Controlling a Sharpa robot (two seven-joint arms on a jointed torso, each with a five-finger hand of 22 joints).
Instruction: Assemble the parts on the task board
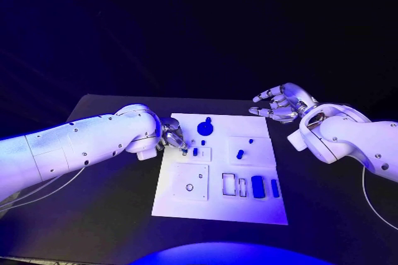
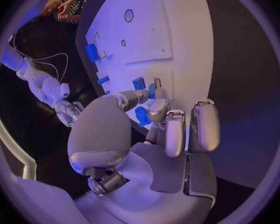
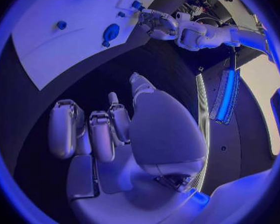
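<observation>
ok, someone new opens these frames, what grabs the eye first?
The white task board in the middle of the black table, dotted with small blue parts, the biggest a round-headed blue part near its far edge. Next, the left hand reaching onto the board's left side by a small blue peg, while the right hand hovers open off the far right corner.

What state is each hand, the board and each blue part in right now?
Left hand: fingertips down at the white task board's left edge, by a small blue peg; grip unclear.
Right hand: open, off the board.
Round blue part: lying on the board.
Long blue block: lying on the board.
</observation>
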